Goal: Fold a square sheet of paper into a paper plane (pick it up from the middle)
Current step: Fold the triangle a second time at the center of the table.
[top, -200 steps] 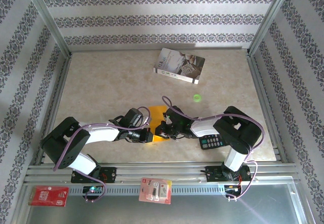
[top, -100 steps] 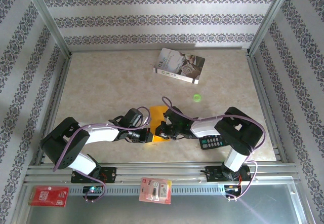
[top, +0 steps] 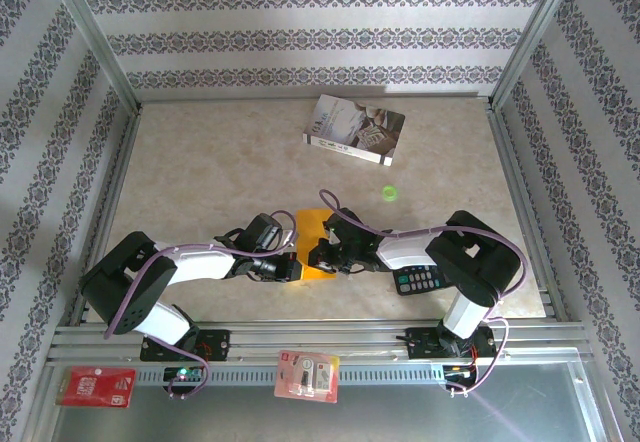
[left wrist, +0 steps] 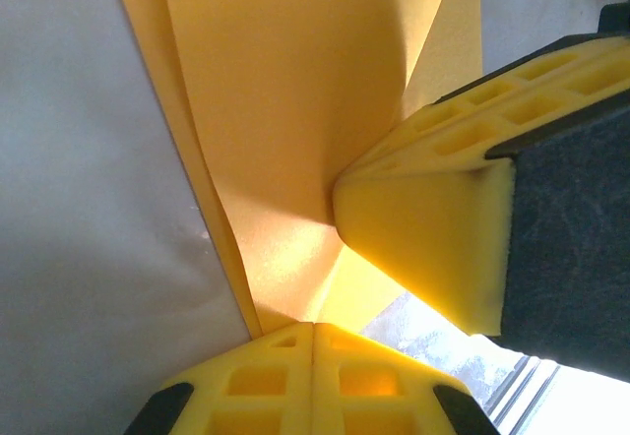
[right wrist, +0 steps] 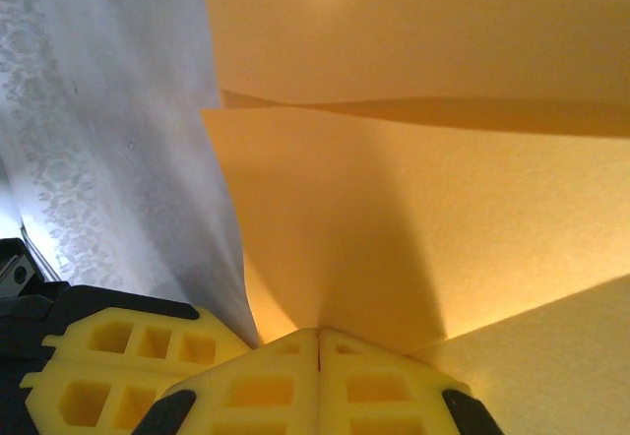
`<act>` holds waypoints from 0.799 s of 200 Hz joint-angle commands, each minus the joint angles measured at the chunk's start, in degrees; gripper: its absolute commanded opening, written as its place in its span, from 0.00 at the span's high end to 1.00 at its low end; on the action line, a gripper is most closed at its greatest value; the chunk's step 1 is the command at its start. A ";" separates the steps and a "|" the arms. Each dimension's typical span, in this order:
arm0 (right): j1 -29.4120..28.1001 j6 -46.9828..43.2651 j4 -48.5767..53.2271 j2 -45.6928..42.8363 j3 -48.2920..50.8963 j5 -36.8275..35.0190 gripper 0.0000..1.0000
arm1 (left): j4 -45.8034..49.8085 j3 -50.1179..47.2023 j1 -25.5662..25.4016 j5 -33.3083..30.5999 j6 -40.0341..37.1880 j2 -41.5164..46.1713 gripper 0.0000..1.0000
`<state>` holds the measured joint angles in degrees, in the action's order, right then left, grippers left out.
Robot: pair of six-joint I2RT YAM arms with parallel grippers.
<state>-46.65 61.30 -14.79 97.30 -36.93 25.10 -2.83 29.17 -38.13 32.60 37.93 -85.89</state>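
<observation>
The square sheet of paper (top: pixel 309 226) is orange and folded into layers, and it stands up off the table between both grippers. My left gripper (top: pixel 291 265) is shut on its lower left edge, where a crease of the paper (left wrist: pixel 285 110) runs down into the closed left gripper (left wrist: pixel 313 329). My right gripper (top: pixel 320 258) is shut on the paper (right wrist: pixel 423 209) from the other side, and the folds meet at the closed right gripper (right wrist: pixel 318 333). The two grippers nearly touch. A paper plane's pointed shape is out of view.
A grey-white book (top: pixel 355 129) lies at the back of the table. A small green piece (top: pixel 389 194) lies right of centre. A black calculator (top: pixel 420 280) sits under the right forearm. Two blister packs (top: pixel 307 375) (top: pixel 95 386) lie on the front rail.
</observation>
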 commanded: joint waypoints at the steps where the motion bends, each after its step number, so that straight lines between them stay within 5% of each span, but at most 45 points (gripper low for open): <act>1: 0.34 0.35 2.22 -1.53 1.42 -1.61 0.98 | 12.44 -3.78 0.59 -7.73 -0.67 -2.71 1.00; 160: -2.13 3.60 -0.91 1.25 1.56 1.53 0.98 | 12.76 -3.63 0.56 -7.98 -0.93 -2.78 1.00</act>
<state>-48.16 64.20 -16.88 97.01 -36.18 26.59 -2.81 29.17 -38.13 32.58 37.93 -85.86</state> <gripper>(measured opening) 0.050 0.037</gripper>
